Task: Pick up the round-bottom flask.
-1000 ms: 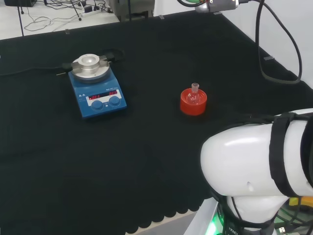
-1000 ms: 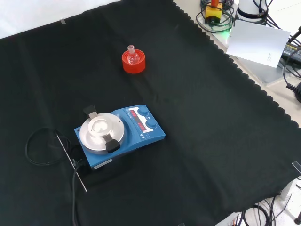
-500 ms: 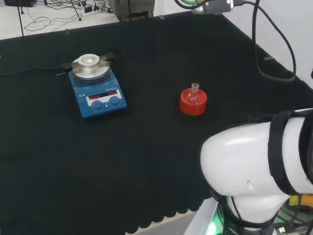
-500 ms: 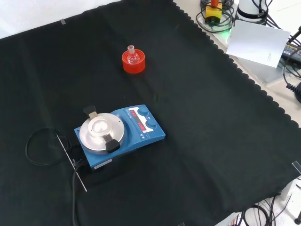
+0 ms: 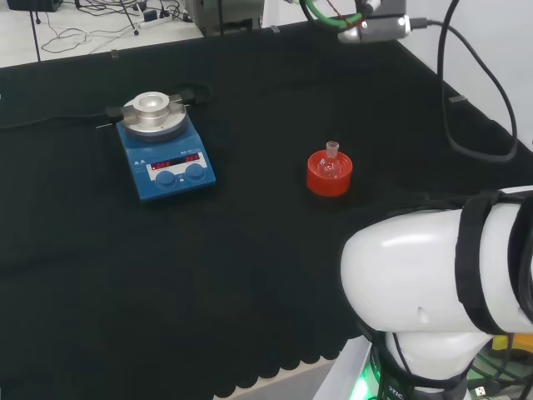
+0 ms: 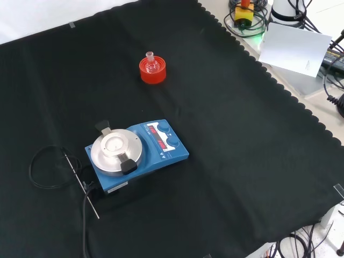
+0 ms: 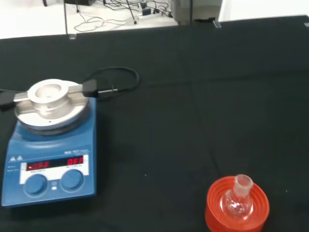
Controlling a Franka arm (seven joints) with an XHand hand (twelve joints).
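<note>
On the black cloth (image 6: 226, 134) I see the small glass flask (image 5: 331, 163) upright in its red stand (image 5: 330, 174), right of the blue hotplate (image 5: 164, 156) in the head view; whether my hand is clenched or released, I cannot tell.

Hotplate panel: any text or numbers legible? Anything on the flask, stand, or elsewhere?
Hotplate: two red lit displays and white panel markings, none legible.
Round-bottom flask and red ribbed stand: no print seen.
White sheet beyond the cloth, front view: faint mark, too small to read.
</note>
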